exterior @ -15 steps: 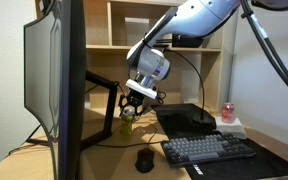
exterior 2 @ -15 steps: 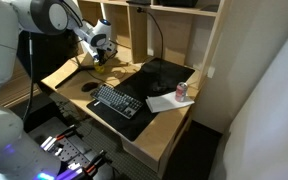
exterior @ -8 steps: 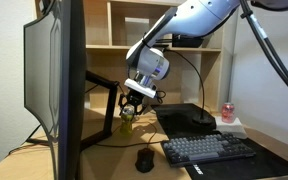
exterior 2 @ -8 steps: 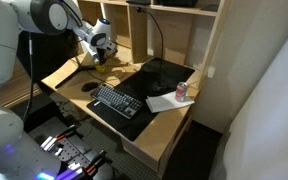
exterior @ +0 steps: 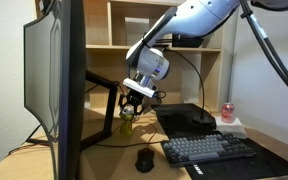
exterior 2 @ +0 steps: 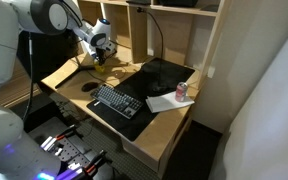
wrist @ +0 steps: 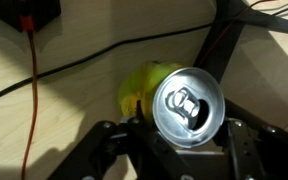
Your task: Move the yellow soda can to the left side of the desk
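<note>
The yellow soda can [exterior: 127, 122] stands upright at the desk [exterior: 109, 150] surface, beside the black monitor stand. My gripper [exterior: 134, 101] is right over it, its fingers down on both sides of the can's upper part. In the wrist view the can's silver top [wrist: 187, 105] fills the space between the two black fingers of the gripper [wrist: 184, 138], with its yellow-green side showing to the left. The fingers look closed on the can. The can [exterior 2: 99, 67] and gripper [exterior 2: 102, 55] also show small at the far end of the desk [exterior 2: 66, 75].
A big monitor [exterior: 54, 90] on a black stand arm [exterior: 104, 84] is close beside the can. A mouse [exterior: 144, 158], keyboard [exterior: 209, 150], black mat [exterior 2: 164, 75] and reddish-pink can [exterior: 227, 112] lie further along. A cubby shelf [exterior: 134, 30] stands behind. Cables [wrist: 31, 90] cross the desk.
</note>
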`<state>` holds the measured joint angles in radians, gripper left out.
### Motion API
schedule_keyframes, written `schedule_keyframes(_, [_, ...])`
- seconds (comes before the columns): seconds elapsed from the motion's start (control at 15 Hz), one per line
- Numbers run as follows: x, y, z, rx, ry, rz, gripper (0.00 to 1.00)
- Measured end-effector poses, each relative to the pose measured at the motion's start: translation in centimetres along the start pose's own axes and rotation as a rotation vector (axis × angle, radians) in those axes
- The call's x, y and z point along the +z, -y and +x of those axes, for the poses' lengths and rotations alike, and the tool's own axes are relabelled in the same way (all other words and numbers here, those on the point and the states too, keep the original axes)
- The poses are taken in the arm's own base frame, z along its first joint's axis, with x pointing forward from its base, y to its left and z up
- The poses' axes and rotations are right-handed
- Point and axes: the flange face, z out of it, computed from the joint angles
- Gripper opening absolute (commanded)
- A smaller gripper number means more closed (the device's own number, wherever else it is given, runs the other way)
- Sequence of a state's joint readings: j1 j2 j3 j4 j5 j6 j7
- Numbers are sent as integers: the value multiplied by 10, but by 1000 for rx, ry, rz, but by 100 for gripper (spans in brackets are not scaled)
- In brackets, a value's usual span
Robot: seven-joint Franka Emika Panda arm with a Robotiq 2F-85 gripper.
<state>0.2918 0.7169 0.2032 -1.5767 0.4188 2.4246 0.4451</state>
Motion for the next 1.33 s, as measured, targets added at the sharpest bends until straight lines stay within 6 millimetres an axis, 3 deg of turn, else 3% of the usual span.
schedule_keyframes(0.13, [0,1,-1,17,1,0,59])
schedule_keyframes(0.2, [0,1,-1,18,1,0,34])
schedule_keyframes(0.4, [0,-5,6,67,6,-29,34])
schedule_keyframes(0.67, [7,-46,67,230,55,-108,34])
schedule_keyframes(0.93, [3,-49,102,246,106,-90,34])
schedule_keyframes(1.33, [5,-41,126,89,138,-49,34])
